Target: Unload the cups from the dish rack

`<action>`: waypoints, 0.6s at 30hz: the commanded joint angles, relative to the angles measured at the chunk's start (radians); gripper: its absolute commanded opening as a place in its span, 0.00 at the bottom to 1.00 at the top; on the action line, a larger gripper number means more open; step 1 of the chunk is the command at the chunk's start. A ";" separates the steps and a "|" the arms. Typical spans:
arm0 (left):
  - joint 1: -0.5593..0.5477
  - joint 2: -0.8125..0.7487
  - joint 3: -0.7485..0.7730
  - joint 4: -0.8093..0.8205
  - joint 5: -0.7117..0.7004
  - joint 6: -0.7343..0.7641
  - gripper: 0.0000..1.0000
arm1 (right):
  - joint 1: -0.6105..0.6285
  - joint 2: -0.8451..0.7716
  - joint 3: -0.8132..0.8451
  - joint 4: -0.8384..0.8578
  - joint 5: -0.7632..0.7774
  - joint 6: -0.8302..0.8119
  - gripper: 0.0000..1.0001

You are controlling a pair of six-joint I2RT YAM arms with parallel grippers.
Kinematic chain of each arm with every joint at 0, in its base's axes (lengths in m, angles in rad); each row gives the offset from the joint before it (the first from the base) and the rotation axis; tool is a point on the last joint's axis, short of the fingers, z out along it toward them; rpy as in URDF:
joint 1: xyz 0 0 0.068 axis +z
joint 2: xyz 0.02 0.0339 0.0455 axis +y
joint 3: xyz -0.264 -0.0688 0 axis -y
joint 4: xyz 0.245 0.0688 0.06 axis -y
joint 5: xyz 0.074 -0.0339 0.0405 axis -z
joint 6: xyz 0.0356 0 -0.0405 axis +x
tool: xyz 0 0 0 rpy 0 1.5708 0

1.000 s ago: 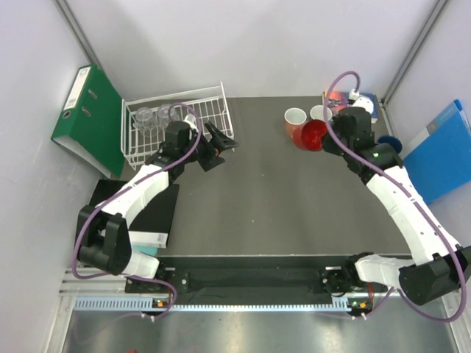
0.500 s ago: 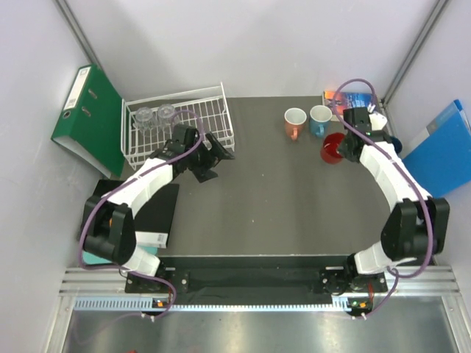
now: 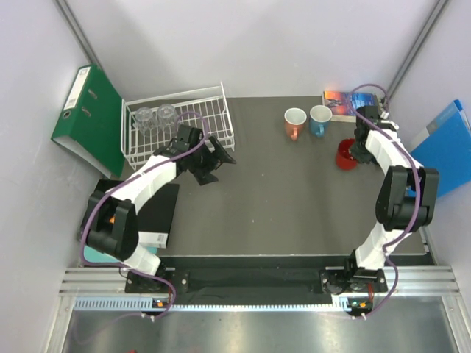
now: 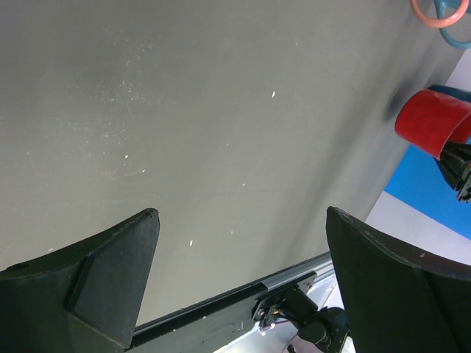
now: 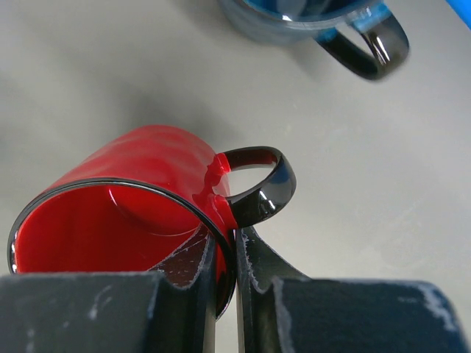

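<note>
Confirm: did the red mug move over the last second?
Yes. In the top view the red mug shifted right, from beside the orange mug to beyond the blue mug.

A robot lab cell: plain white walls (image 3: pixel 257 44), aluminium mounting rail (image 3: pixel 96 279).
</note>
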 commanded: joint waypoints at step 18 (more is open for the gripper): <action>-0.004 0.099 0.091 -0.040 0.016 0.020 0.99 | -0.036 0.180 0.245 -0.027 -0.045 -0.036 0.00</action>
